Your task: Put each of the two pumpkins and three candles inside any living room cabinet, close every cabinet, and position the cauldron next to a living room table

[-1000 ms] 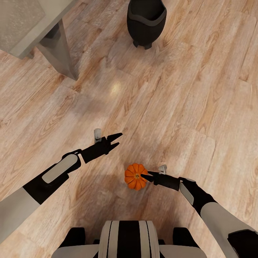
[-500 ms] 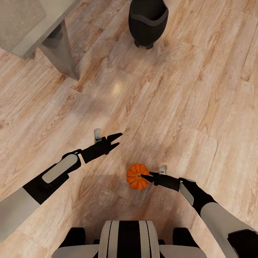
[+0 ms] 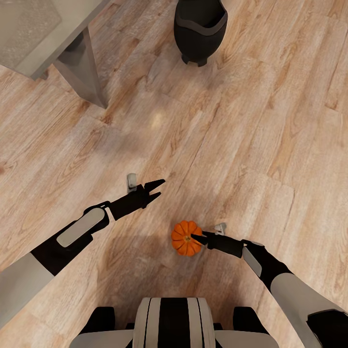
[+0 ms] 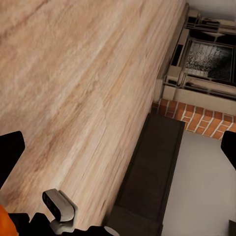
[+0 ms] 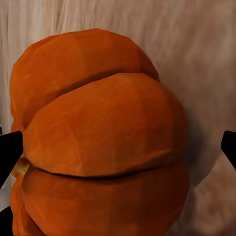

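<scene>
Above wood floor, right gripper [image 3: 194, 237] open around pumpkin [image 3: 185, 240], left gripper [image 3: 157, 188] spread

Your head view's top edge cuts off the cauldron [image 3: 199, 29]; the right gripper's [image 3: 195, 238] fingers hide part of the pumpkin

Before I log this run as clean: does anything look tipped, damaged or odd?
Nothing stands out. The cauldron stands upright on its feet, apart from the table; the pumpkin looks whole at the right gripper.
</scene>
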Robot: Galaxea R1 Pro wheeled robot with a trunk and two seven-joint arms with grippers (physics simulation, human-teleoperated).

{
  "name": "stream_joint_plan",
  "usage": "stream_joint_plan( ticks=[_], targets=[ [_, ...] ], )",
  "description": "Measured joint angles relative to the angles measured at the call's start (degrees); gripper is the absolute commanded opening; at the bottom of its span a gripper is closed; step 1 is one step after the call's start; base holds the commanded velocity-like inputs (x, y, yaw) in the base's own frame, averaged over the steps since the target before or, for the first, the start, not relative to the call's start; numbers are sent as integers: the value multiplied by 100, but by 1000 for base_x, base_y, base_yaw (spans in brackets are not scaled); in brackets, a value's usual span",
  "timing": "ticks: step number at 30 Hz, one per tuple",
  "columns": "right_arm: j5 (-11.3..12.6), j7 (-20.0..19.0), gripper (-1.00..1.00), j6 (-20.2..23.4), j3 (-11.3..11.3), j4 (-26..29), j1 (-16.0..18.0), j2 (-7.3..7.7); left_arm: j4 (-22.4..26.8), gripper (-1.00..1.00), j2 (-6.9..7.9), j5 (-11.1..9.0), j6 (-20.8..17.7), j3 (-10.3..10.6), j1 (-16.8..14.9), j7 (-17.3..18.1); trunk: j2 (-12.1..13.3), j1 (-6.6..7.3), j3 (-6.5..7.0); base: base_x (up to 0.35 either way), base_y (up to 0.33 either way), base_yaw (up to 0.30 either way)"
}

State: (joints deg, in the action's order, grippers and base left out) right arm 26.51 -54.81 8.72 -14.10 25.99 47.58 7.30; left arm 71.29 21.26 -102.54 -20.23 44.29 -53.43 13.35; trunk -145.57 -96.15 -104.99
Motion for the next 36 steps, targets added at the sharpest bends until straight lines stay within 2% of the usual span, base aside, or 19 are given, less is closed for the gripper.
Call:
stream_joint_plan(
  ticks=[24,25,36],
  targets=[
    [-1,6,100,44,-4,8,0,0,0,100,-3,-1,0,0,0,0,0,0,0,0,0,0],
    [-1,6,-100,45,-4,8,0,0,0,100,-3,-2,1,0,0,0,0,0,0,0,0,0],
    [-16,0,-100,39,-8,8,-1,7,-1,100,-5,3,2,0,0,1,0,0,0,0,0,0]
  ],
)
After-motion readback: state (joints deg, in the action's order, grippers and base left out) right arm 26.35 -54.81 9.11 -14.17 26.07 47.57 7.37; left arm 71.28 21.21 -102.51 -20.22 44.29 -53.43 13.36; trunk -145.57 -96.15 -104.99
